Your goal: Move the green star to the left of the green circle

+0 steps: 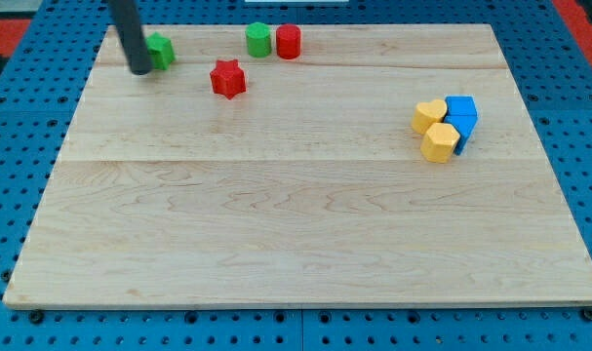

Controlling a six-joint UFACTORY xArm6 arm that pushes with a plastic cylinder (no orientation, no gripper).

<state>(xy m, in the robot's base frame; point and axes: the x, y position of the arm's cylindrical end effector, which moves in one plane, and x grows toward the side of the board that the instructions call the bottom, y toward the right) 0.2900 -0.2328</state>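
Note:
The green star [161, 50] lies near the board's top left, partly hidden by my rod. My tip [139, 70] rests on the board touching or almost touching the star's left side. The green circle [258, 40] stands at the top middle, well to the right of the star. A red circle [289, 42] sits right against the green circle's right side. A red star [228, 79] lies below and between the green star and the green circle.
At the view's right a tight cluster holds a yellow heart [429, 115], a yellow hexagon [439, 142] and two blue blocks [462, 115]. The wooden board [296, 234] lies on a blue perforated table.

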